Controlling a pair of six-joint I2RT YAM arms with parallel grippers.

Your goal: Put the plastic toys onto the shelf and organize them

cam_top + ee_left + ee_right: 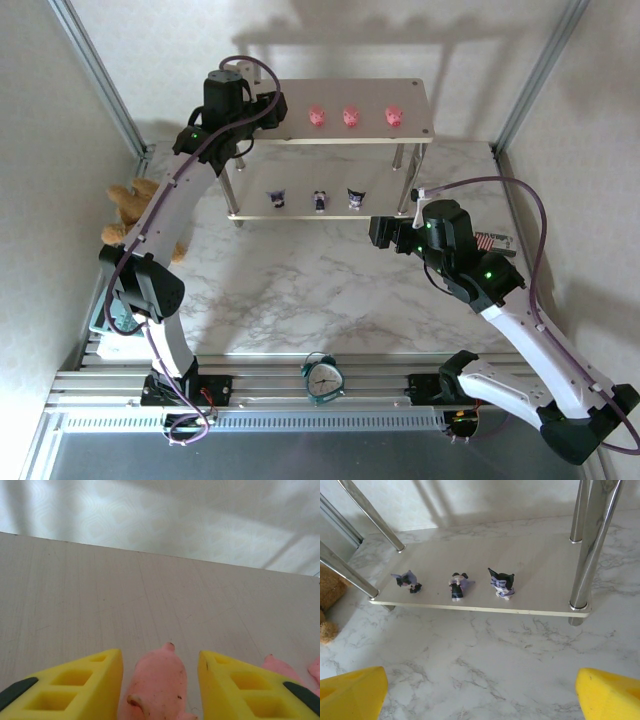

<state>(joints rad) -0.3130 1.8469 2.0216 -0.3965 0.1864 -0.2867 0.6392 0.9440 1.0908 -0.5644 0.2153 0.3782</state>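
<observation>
Could topple the pink pig figurine (157, 687), low centre in the left wrist view on the top board of the shelf (75, 595), by withdrawing crooked the left gripper (160, 655), parted around it, possibly touching one side; right gripper (481, 680) spread wide.

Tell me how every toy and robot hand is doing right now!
shelf, standing upright on the table.
left gripper, open around one pink pig.
pink pig, resting on the top board.
three other pigs, in a row on the top board.
purple toys, three in a row on the lower board.
right gripper, open, empty, above the table.
alarm clock, at the near edge, untouched.
teddy bear, lying left of the shelf.
</observation>
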